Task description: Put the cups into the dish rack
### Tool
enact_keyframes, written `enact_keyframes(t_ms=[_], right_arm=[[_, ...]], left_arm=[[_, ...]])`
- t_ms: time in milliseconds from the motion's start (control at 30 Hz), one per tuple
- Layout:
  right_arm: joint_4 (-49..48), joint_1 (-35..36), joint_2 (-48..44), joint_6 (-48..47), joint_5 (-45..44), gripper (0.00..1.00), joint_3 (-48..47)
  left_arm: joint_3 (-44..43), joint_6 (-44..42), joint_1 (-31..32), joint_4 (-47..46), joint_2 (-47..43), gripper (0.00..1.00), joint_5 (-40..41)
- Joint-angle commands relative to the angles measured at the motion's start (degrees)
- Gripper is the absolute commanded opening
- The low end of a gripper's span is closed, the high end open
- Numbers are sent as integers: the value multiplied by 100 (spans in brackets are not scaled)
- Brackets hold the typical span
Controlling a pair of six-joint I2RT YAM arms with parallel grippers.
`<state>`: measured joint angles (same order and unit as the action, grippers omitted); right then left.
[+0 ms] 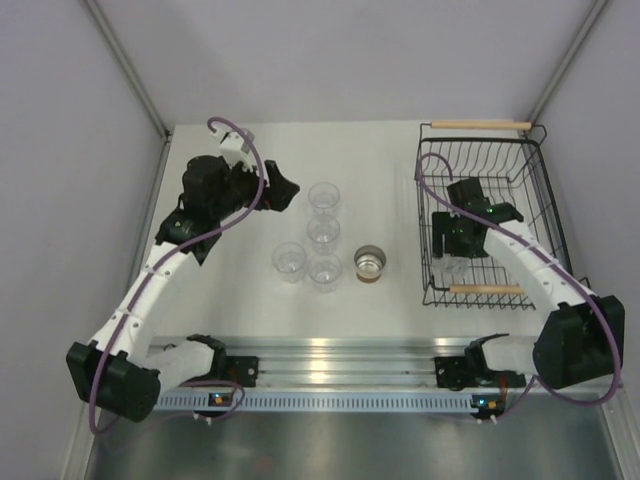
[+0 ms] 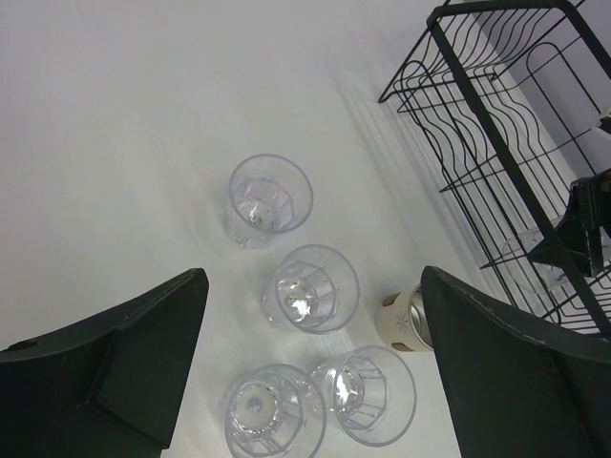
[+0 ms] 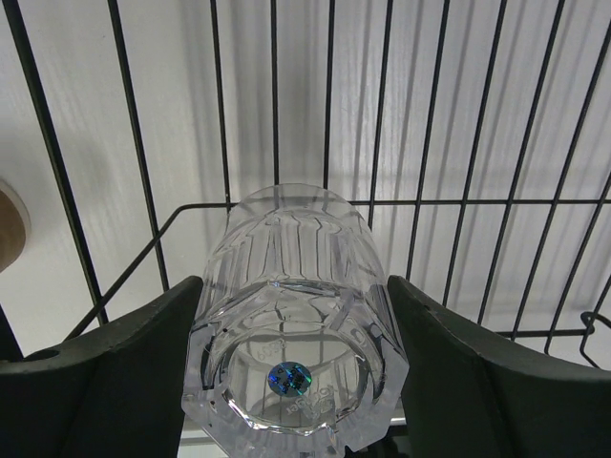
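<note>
Several clear cups stand upright in a cluster mid-table: one at the back [image 1: 323,197], one behind the front pair [image 1: 322,232], and the front pair [image 1: 289,260] [image 1: 325,270]. A short cup [image 1: 371,263], silver inside and tan outside, stands just right of them. My left gripper [image 1: 285,190] hovers open to the left of the back cup. In the left wrist view its fingers [image 2: 143,343] spread wide above the cluster [image 2: 310,286], holding nothing. My right gripper [image 3: 291,324] is inside the dish rack [image 1: 485,215], shut on a clear cup [image 3: 296,267] turned base-up over the wire floor.
The black rack [image 2: 506,143] has wooden handles at its far [image 1: 480,125] and near [image 1: 485,290] ends and fills the right side of the table. Grey walls enclose the table. The metal base rail [image 1: 330,355] runs along the near edge.
</note>
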<state>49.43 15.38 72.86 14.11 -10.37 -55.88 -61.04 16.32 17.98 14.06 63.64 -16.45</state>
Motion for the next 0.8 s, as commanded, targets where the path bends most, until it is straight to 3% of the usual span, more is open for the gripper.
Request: enact_keyframes(t_ms=[0, 267, 767], right_arm=[[120, 115, 9, 57, 307, 0, -151], [181, 115, -9, 241, 633, 0, -20], [93, 238, -202, 549, 431, 0, 551]], left_arm=[[74, 12, -75, -369, -176, 99, -87], [83, 73, -128, -387, -167, 99, -148], [136, 144, -189, -457, -185, 99, -218]])
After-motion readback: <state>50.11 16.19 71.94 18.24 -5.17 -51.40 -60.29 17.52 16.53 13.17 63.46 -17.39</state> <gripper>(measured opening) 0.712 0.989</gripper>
